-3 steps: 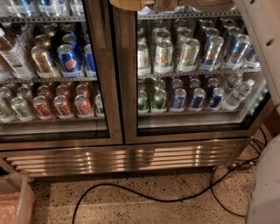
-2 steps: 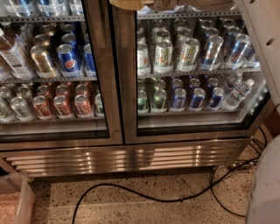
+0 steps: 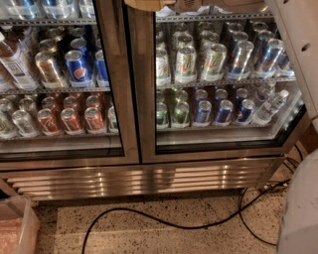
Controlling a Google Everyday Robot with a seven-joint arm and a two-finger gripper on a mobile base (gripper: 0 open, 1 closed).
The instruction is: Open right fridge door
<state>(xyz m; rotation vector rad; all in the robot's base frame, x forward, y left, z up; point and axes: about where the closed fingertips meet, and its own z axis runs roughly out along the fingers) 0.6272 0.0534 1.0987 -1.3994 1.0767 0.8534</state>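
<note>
The right fridge door is a glass panel in a brushed steel frame and fills the right half of the camera view. It lies flush with the left door, so it looks closed. Through its glass I see green, silver and blue cans on two shelves. Only the lower edge of my gripper shows, as a tan piece at the top of the view, just in front of the right door's left frame. My white arm runs down the right side.
Behind the left door stand Pepsi cans and orange cans. A steel vent grille runs below both doors. A black cable loops across the speckled floor. A plastic bin sits at the bottom left, and my white body at the bottom right.
</note>
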